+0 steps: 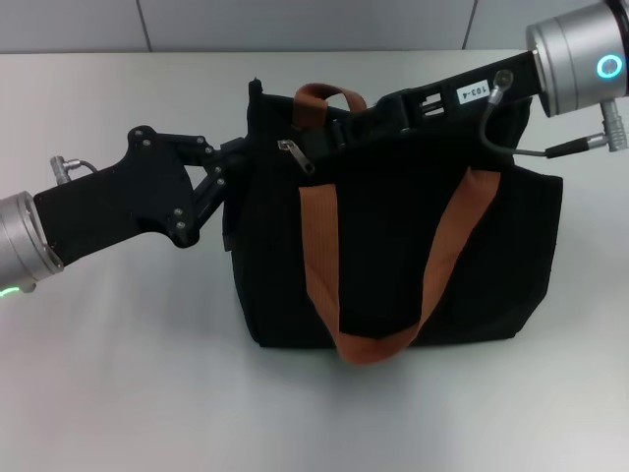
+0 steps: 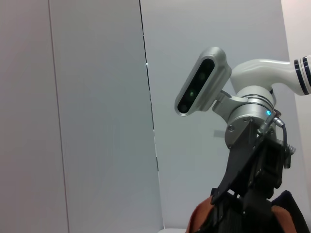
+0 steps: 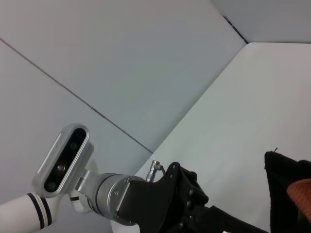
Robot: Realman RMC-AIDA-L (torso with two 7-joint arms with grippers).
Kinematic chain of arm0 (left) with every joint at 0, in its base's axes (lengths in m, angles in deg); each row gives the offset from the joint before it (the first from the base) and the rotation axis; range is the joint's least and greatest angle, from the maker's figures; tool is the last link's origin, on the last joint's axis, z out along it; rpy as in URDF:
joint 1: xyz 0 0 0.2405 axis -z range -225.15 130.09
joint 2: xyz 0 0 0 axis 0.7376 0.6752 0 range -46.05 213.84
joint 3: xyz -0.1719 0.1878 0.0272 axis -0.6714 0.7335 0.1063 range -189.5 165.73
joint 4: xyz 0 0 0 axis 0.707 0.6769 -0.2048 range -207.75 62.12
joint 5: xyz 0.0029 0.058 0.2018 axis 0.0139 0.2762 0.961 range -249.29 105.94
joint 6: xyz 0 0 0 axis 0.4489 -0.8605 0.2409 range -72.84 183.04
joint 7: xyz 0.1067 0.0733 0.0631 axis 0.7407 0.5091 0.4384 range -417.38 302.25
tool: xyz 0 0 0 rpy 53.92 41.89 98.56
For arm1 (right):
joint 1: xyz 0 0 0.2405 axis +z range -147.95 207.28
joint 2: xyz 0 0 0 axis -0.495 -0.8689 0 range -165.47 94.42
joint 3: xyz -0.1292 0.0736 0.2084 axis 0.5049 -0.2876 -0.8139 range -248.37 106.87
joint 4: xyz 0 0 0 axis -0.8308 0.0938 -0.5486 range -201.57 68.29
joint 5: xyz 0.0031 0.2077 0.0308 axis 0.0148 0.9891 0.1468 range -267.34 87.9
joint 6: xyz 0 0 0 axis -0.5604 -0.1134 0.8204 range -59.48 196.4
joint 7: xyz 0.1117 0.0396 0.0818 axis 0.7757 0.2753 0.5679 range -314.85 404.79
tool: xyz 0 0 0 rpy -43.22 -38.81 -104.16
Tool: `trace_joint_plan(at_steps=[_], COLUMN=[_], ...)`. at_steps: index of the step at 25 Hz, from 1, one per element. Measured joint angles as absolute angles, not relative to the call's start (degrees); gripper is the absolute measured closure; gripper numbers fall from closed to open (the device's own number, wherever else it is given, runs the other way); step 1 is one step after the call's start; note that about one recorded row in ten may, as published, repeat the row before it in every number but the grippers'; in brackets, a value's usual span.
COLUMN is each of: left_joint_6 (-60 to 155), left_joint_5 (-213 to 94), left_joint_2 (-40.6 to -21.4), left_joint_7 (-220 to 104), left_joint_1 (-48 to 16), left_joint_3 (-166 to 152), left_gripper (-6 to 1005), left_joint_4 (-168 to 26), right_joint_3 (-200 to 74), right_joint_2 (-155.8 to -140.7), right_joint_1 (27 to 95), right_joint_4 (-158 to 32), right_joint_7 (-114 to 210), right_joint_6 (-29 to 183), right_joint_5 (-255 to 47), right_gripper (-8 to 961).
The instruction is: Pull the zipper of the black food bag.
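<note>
- Standing in the middle of the head view is the black food bag [image 1: 393, 246], a boxy fabric tote on the white table [image 1: 118, 393]; it fills the centre and right of the frame; its upper edge runs toward the top right
- Draped down its near face is one orange-brown strap handle [image 1: 324, 256], looping low near the bottom centre; a second strap loop [image 1: 324, 95] arches over the top edge at upper centre
- Lying on the bag's top, left of centre and just below that upper strap loop, is the zipper [image 1: 295, 155], a small silver teardrop tab, tilted along the black zip line
- Reaching in from the lower left comes the left gripper [image 1: 234, 157]; its black fingers press against the bag's upper left corner and seem to pinch the fabric there, closed tightly; it sits just left of the zipper, apart from the tab
- Coming from the upper right, the right gripper [image 1: 339, 123] lies along the bag's top edge, its tip beside the upper strap loop and near the zipper; the fingers are lost against black fabric, so whether they grip anything I cannot tell
</note>
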State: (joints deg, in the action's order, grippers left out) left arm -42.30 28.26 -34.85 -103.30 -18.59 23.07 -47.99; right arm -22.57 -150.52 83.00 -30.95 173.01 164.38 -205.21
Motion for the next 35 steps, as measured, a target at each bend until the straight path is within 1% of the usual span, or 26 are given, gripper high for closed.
trace_joint_plan(at_steps=[21,35], left_joint_6=[-43.44,-43.59], left_joint_5=[28.26,27.47], left_joint_2=[-34.75,-34.69], left_joint_7=[-103.32,-103.62], left_joint_1=[-17.98,-17.39], left_joint_3=[22.86,22.65], left_gripper=[972,971], left_joint_4=[-48.30,-48.30], right_joint_3=[-20.19,-20.11], right_joint_2=[-151.52,-151.63], right_joint_1=[83.68,83.88], right_joint_4=[-30.91,-30.41], right_joint_7=[173.95,174.66], right_joint_6=[162.19,162.41], right_joint_5=[-205.81,-205.74], right_gripper=[558,561])
